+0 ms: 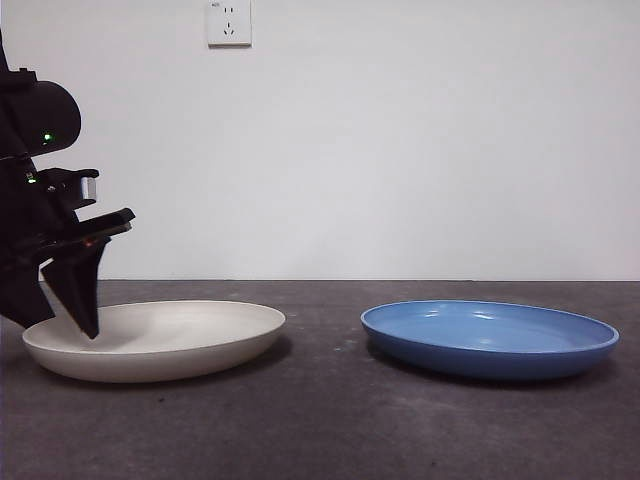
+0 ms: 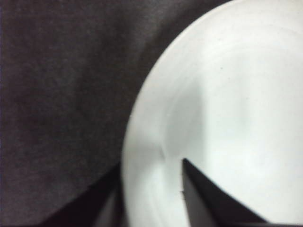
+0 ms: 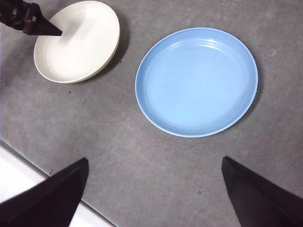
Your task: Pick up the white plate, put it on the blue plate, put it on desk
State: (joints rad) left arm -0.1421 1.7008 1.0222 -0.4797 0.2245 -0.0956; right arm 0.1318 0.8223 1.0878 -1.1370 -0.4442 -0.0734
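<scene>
The white plate (image 1: 180, 340) lies on the desk (image 1: 330, 430) at the left. The blue plate (image 1: 490, 340) lies to its right with a gap between them. My left gripper (image 1: 55, 320) is open at the white plate's left rim. In the left wrist view (image 2: 149, 184) one jaw stands inside the white plate (image 2: 227, 94) and the other outside over the desk. My right gripper (image 3: 155, 163) is open and empty, held high above the desk (image 3: 118, 142). It looks down on the blue plate (image 3: 196, 80), the white plate (image 3: 80, 42) and the left gripper (image 3: 42, 28).
A wall with a white socket (image 1: 228, 22) stands behind the desk. The desk's edge, with a white strip (image 3: 19, 175) beyond it, shows in the right wrist view.
</scene>
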